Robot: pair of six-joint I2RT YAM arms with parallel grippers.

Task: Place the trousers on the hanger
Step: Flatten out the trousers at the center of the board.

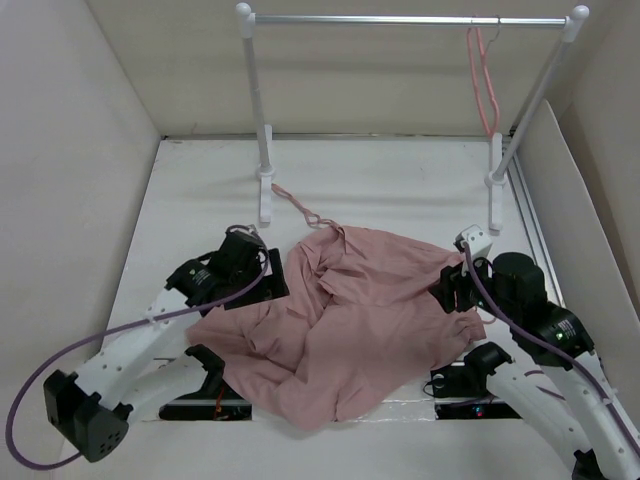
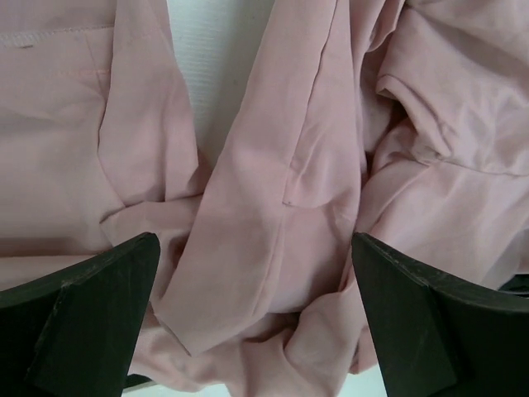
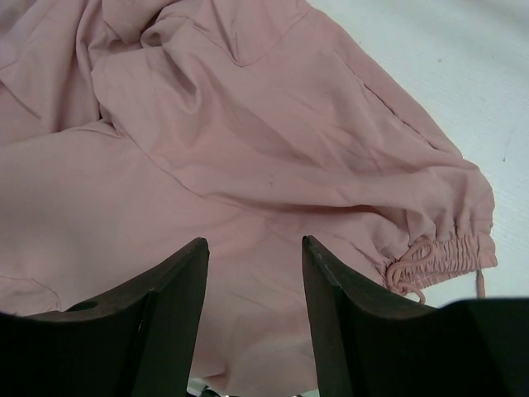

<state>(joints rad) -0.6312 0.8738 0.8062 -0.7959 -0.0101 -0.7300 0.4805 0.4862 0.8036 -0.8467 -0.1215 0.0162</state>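
The dusty-pink trousers lie crumpled in the middle of the white table. Their thin drawstring trails toward the rail's left foot. The pink hanger hangs from the rail at the back right, far from both grippers. My left gripper is over the heap's left edge, its jaws wide open above folds of the trousers. My right gripper is at the heap's right edge, open over the fabric, with a gathered cuff just right of its fingers.
A white-and-metal garment rail stands across the back, its feet on the table at left and right. White walls close in the sides. The arm bases and cables sit at the near edge.
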